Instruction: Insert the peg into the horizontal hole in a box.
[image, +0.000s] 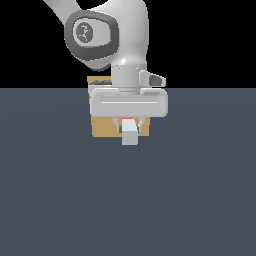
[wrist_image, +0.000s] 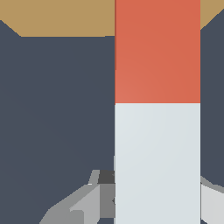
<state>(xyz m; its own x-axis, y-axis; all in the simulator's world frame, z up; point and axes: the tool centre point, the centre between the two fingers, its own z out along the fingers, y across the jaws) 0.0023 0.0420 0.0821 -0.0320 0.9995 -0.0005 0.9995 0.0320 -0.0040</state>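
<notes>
While clenched on the peg (wrist_image: 157, 109), pincer (image: 129, 123) before the box (image: 100, 127), hole hidden.

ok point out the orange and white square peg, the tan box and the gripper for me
orange-red and white square peg (wrist_image: 157, 109), wrist view, on its top face where the colours meet
plain tan box (image: 102, 127), exterior view, on its front face below the hand
gripper (image: 129, 121), exterior view, between the fingertips, closed on the peg

Plain dark slate-blue floor (image: 60, 200).
</notes>
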